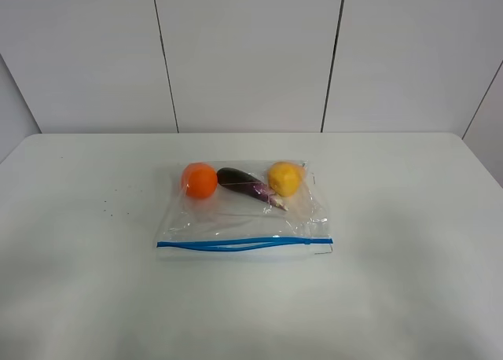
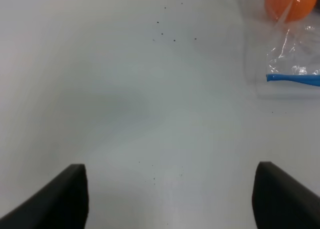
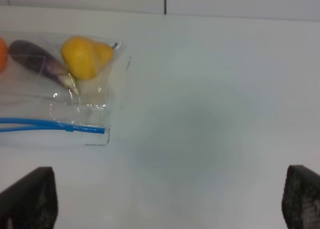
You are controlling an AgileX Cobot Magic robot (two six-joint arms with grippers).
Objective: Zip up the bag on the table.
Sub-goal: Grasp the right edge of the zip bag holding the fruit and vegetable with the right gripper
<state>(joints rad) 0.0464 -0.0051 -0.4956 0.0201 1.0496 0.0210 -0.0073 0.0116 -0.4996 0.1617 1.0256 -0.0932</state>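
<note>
Left pincer (image 2: pixel 172 199) hangs with its jaws wide apart, holding nothing, over the white surface (image 2: pixel 125 114); the right pincer (image 3: pixel 165 199) does likewise. Ahead of both and between them, untouched, the bag (image 1: pixel 244 218) lies flat. Its blue zip strip (image 1: pixel 244 243) is on the edge nearest them, its tracks partly parted. Beyond the strip sit an orange (image 1: pixel 199 180), an aubergine (image 1: pixel 245 184) and a yellow fruit (image 1: pixel 285 178).

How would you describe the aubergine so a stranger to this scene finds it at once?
On the white table lies a clear bag with a blue zip strip. Inside, the aubergine is the middle of three items: dark purple and elongated, between a round orange and a yellow fruit.
</note>
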